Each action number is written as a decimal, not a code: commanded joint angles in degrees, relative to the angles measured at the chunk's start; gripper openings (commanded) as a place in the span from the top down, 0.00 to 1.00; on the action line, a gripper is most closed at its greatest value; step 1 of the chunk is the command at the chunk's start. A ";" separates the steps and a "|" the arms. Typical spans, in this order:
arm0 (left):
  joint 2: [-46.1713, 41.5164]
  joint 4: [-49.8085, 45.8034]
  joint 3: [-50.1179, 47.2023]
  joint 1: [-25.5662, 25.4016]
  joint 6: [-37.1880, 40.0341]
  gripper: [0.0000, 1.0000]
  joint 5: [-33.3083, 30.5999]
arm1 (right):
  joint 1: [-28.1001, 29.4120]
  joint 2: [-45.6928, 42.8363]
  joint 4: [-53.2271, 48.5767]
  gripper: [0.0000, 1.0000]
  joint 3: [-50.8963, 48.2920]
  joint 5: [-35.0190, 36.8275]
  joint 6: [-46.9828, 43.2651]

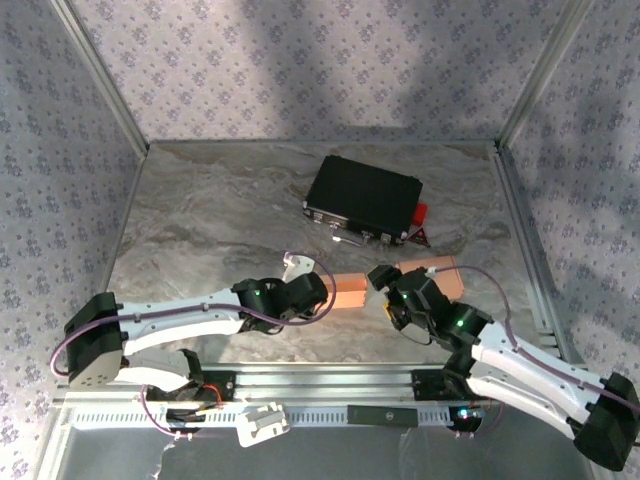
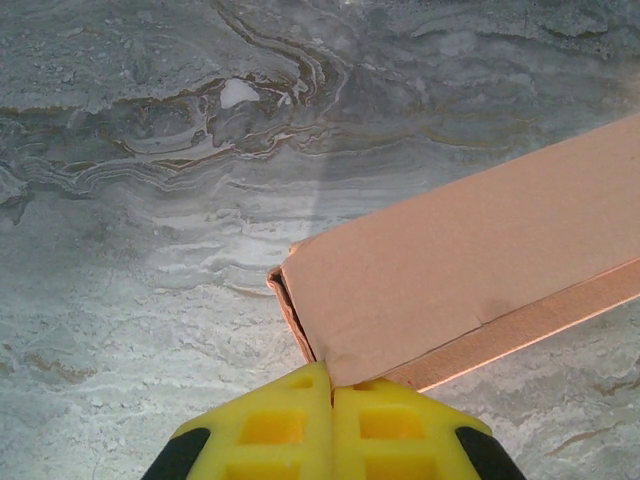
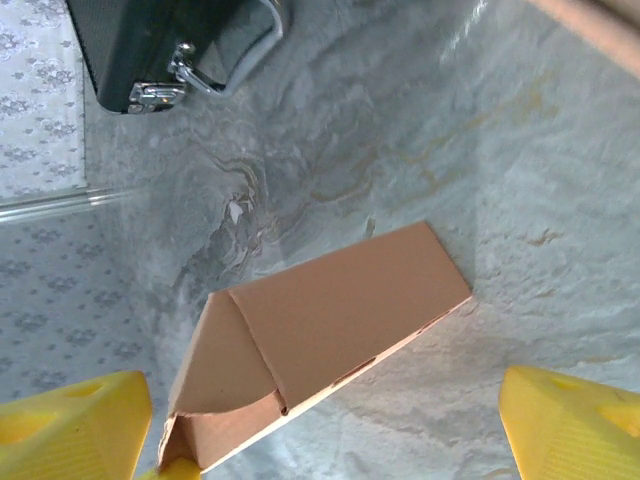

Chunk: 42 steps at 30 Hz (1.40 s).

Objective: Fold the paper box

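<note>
The paper box is a long, flat tan cardboard piece lying on the marble table between the two arms. In the left wrist view the box runs up to the right, and my left gripper is shut, its yellow fingertips pressed together against the box's near corner. In the right wrist view the box lies tilted with a folded end flap at its lower left. My right gripper is open, its fingers wide apart on either side of the box and not touching it. From above, the left gripper and right gripper stand at opposite parts of the box.
A black case with metal latches and a red tab sits behind the box, also seen in the right wrist view as the case. Patterned walls and metal frame posts enclose the table. Open marble lies at the back left.
</note>
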 commanded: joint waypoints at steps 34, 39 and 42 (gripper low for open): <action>-12.01 -0.80 0.76 -0.50 -2.91 0.65 3.84 | -3.93 2.16 13.53 0.54 -5.89 -8.46 8.71; -16.49 8.47 -5.31 7.72 -4.61 0.70 15.02 | -3.97 2.15 13.17 0.55 -5.80 -8.35 8.56; -15.44 12.95 -6.52 9.60 -5.51 0.71 18.82 | -3.98 2.17 12.97 0.55 -5.71 -8.28 8.53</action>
